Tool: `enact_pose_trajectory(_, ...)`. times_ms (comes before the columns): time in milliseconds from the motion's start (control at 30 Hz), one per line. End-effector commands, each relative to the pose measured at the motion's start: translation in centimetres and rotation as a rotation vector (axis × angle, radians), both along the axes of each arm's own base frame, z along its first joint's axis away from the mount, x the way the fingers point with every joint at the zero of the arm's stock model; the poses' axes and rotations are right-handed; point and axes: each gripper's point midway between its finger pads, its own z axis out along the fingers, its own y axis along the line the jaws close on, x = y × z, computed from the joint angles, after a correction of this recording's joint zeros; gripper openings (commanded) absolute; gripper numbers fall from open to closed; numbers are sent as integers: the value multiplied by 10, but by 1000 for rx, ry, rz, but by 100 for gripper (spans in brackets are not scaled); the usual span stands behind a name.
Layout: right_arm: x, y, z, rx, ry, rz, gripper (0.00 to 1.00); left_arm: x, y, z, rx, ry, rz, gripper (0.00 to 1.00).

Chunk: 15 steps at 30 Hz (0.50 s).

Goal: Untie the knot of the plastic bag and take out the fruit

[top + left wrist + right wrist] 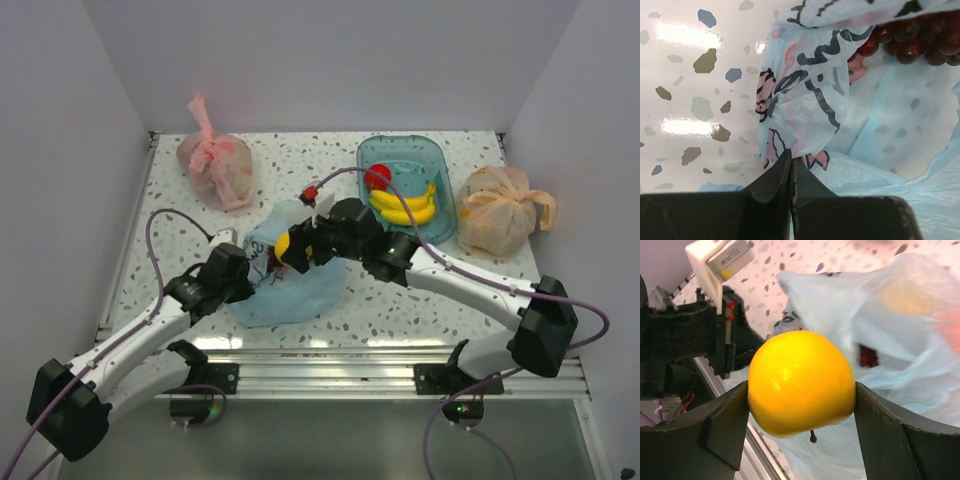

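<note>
The light blue plastic bag [285,285] lies open at the table's front centre. My left gripper [791,160] is shut on a printed fold of the bag [805,105] at its left side. Dark purple grapes [912,42] lie inside the bag's mouth. My right gripper [801,405] is shut on a yellow round fruit [801,382], stem down, held just above the bag [900,340]; it shows in the top view [285,248] too. A banana bunch [405,207] and a red apple [377,177] lie in the teal tray [440,165].
A tied pink bag [215,165] sits at the back left. A tied orange bag [497,212] sits at the right beside the tray. White walls enclose the table; a metal rail [330,350] runs along the front edge.
</note>
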Motion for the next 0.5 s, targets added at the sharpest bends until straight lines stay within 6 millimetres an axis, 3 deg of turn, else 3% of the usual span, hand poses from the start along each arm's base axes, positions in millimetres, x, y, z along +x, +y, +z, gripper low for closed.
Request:
enact_pose_trajectory(0, 34, -40, 36, -11, -95, -118, 40, 10, 2, 21, 5, -59, 11, 0)
enact_pose_trajectory(67, 65, -77, 46, -19, -118, -254, 39, 10, 1, 22, 2, -60, 5, 0)
enact_pose_trajectory(200, 121, -150, 43, -47, -131, -527, 39, 9, -1, 21, -8, -57, -7, 0)
enact_pose_trajectory(233, 140, -177, 42, -36, -120, -622, 39, 8, -2, 21, -9, -56, -10, 0)
enact_pose_trajectory(300, 164, -203, 32, -26, -91, -733, 39, 8, -3, 21, -18, -56, -16, 0)
enact_pose_trajectory(333, 179, -227, 27, -24, -79, -802, 39, 8, -4, 21, -22, -57, -18, 0)
enact_pose_trajectory(400, 201, -248, 8, -40, -38, -887, 40, 7, -6, 20, -30, -52, -27, 0)
enact_pose_trajectory(467, 224, -274, 9, -14, -39, -989, 43, 5, -8, 19, -36, -47, -37, 0)
